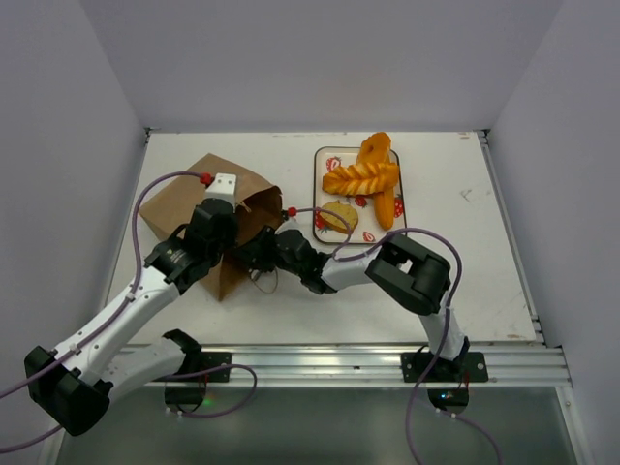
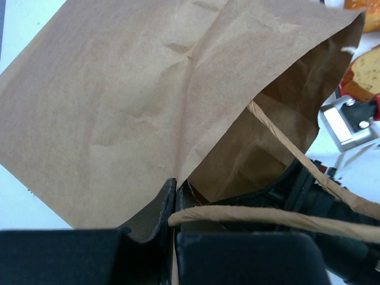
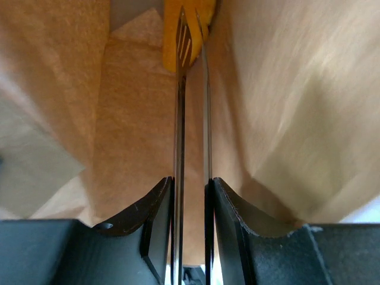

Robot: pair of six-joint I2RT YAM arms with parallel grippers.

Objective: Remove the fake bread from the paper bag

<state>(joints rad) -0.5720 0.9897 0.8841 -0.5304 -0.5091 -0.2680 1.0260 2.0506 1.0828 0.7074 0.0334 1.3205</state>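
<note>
The brown paper bag (image 1: 208,199) lies on its side at the left, mouth facing right. My left gripper (image 1: 225,250) is shut on the bag's upper mouth edge; in the left wrist view the paper (image 2: 119,107) is pinched between its jaws (image 2: 174,185), with a twisted handle (image 2: 267,217) across them. My right gripper (image 1: 260,254) reaches into the mouth. It (image 3: 192,181) is part open around metal tongs (image 3: 191,107), whose tips close around a yellow-orange bread piece (image 3: 196,18) deep in the bag. A braided loaf (image 1: 360,178), long loaves (image 1: 380,155) and a paler piece (image 1: 339,215) lie on the tray.
The strawberry-print tray (image 1: 324,158) stands right of the bag at the back centre. White walls close the table on the left, back and right. A metal rail runs along the near edge, behind the arm bases.
</note>
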